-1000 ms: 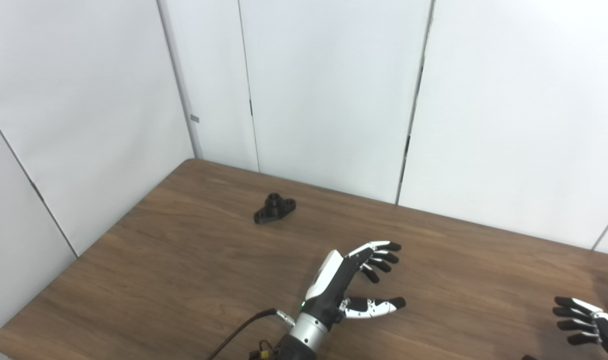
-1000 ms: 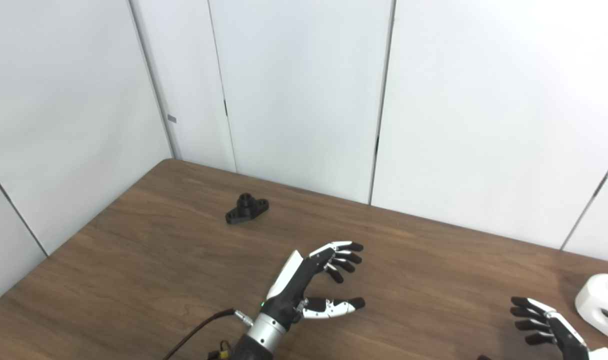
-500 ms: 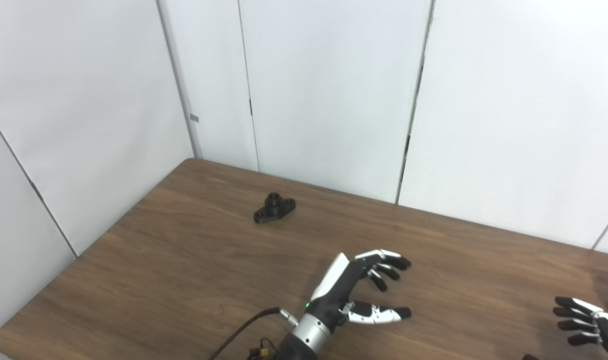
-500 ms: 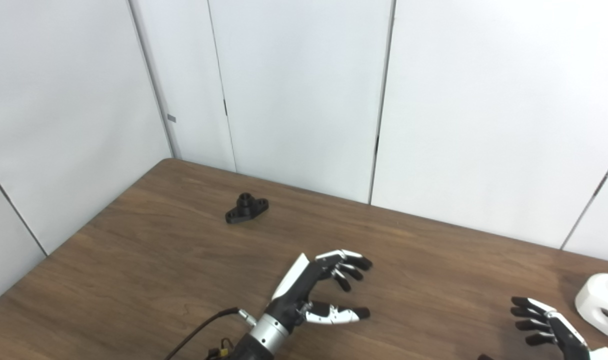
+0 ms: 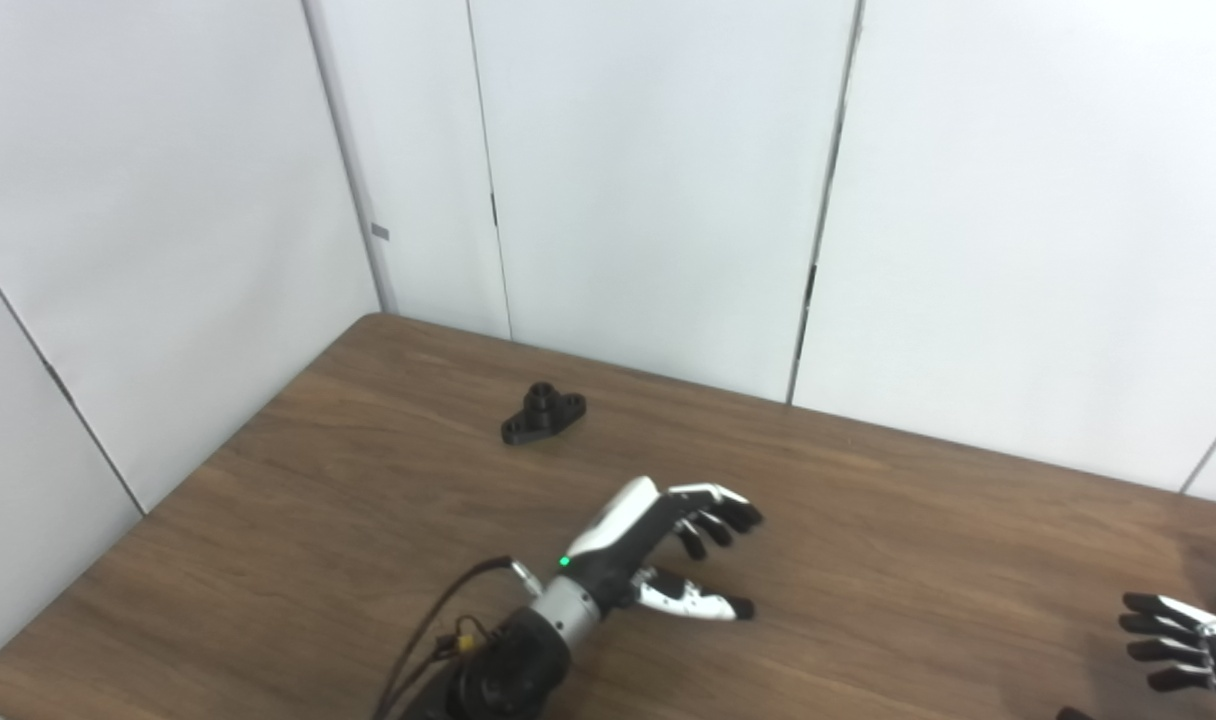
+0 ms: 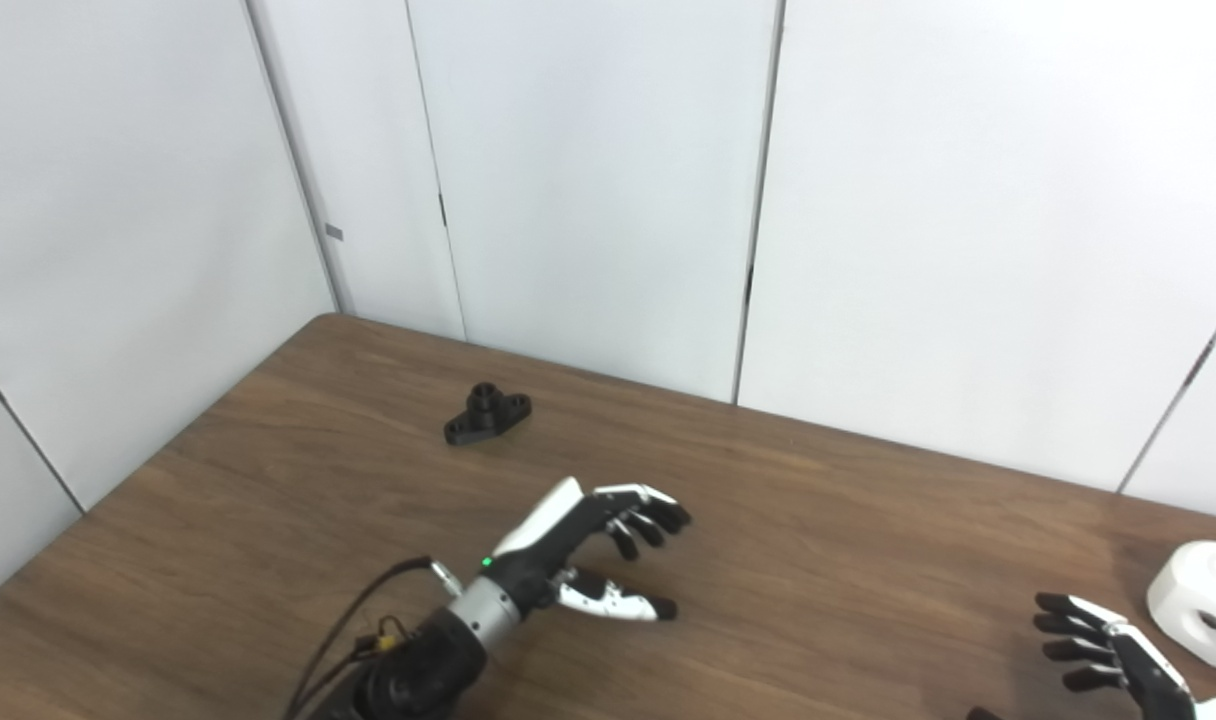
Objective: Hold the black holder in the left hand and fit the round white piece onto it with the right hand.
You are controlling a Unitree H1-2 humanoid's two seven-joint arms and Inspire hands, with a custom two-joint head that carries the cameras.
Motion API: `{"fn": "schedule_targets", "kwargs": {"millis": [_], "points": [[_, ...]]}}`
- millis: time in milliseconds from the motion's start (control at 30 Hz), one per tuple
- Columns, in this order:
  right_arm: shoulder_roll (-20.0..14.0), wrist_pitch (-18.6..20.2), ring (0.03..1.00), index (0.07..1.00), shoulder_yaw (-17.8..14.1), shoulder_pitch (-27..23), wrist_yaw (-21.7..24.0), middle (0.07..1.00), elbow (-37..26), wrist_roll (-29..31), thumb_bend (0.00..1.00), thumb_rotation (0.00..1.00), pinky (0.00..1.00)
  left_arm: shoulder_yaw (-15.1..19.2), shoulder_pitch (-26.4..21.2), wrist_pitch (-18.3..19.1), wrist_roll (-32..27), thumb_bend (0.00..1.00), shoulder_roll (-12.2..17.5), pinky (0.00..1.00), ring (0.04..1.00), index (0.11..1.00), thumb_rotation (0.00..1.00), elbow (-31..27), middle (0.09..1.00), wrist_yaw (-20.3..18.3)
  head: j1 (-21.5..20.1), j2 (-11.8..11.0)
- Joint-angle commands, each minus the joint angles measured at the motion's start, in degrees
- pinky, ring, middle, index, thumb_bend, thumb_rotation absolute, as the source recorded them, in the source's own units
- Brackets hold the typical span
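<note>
A: Starting with left eye view. Black holder (image 5: 543, 414) lies flat on the wooden table (image 5: 298, 520), far-left part, near the back edge, close to the white wall panels (image 5: 648, 180). Nothing touches it.

B: Left hand (image 5: 658, 550)?

A: Mid-table, well apart from the holder, nearer the camera and to its right. Fingers (image 5: 718, 510) curled a bit but spread from the thumb, empty. Green light on at the wrist, black cable (image 5: 438, 625) running off the forearm.

B: Right hand?

A: Only fingertips at the bottom-right corner, right hand (image 5: 1183, 650), fingers apart, holding nothing that shows. White sliver at the right edge, cut off, cannot tell what it is from this view.

B: Right eye view.

A: Same scene. Holder (image 6: 487, 414) same spot on the table (image 6: 828, 560), upright boss on top, flat flange down. Left hand (image 6: 588, 560) loose and empty, palm side facing right. Round white piece (image 6: 1203, 605) sits on the table at the far right edge, hole in its side facing the camera. Right hand (image 6: 1108, 650) just beside it, to its left and lower, fingers splayed, not touching the piece.

B: Holder to white piece?

A: Well apart, opposite sides of the table.
</note>
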Motion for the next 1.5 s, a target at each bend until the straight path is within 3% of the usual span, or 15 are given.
{"fn": "schedule_targets", "kwargs": {"millis": [0, 67, 200, 533, 733, 967, 1100, 1200, 1467], "points": [[-1.4, -2.4, 0.602, 0.695, -0.6, -0.2, -0.2, 0.663, 0.7, -0.1, 0.65, 0.0, 0.49, 0.8, -2.3, 0.8, 1.5, 0.81, 1.1, 0.58, 0.698, 0.721, 0.14, -3.1, 0.729, 0.9, 0.1, 0.0], [-1.4, -2.3, 0.602, 0.694, -0.6, -0.2, -0.2, 0.662, 0.5, -0.1, 0.65, 0.0, 0.49, 1.5, -2.5, 2.5, 2.4, 0.81, 1.8, 0.59, 0.709, 0.727, 0.18, -4.2, 0.737, 0.9, 0.1, 0.0], [-1.4, -2.1, 0.608, 0.697, -0.5, -0.1, 0.0, 0.665, 0.4, -0.1, 0.65, 0.0, 0.5, 3.2, -2.9, 6.1, 2.6, 0.81, 2.8, 0.57, 0.737, 0.736, 0.12, -6.7, 0.77, 0.4, 0.2, 0.1], [-1.3, -1.6, 0.601, 0.694, -0.7, -0.1, 0.4, 0.661, -0.4, -0.1, 0.65, 0.0, 0.49, 7.5, -5.4, 7.2, 5.5, 0.79, 6.2, 0.65, 0.746, 0.736, 0.09, -7.7, 0.781, 3.8, 0.3, 0.4], [-1.2, -1.2, 0.601, 0.696, -0.8, 0.0, 0.7, 0.663, -0.7, -0.1, 0.65, 0.0, 0.49, 9.7, -6.9, 10.3, 8.4, 0.78, 7.3, 0.62, 0.727, 0.727, 0.07, -9.7, 0.758, 4.9, 0.3, 0.5], [-1.2, -1.0, 0.602, 0.696, -1.1, 0.0, 1.0, 0.662, -1.1, -0.2, 0.66, 0.0, 0.48, 13.0, -9.0, 10.7, 7.6, 0.8, 8.1, 0.57, 0.732, 0.709, 0.0, -9.3, 0.764, 6.5, 0.4, 0.8], [-1.1, -0.7, 0.599, 0.694, -1.1, 0.1, 1.3, 0.662, -1.4, -0.2, 0.65, 0.0, 0.48, 14.0, -9.9, 10.7, 8.0, 0.78, 9.2, 0.58, 0.778, 0.712, 0.02, -8.4, 0.809, 7.0, 0.4, 0.8], [-1.2, -1.0, 0.599, 0.694, -1.2, 0.1, 1.3, 0.661, -1.2, -0.2, 0.66, 0.0, 0.48, 14.3, -10.4, 11.4, 9.2, 0.78, 9.6, 0.65, 0.814, 0.705, 0.05, -8.1, 0.822, 7.9, 0.4, 1.0], [-0.9, 0.0, 0.596, 0.691, -1.4, 0.4, 1.8, 0.663, -2.4, -0.3, 0.66, 0.0, 0.47, 13.2, -12.1, 14.3, 16.0, 0.84, 12.1, 0.71, 0.912, 0.714, 0.15, -5.4, 0.899, 10.6, 0.4, 1.3]]}}
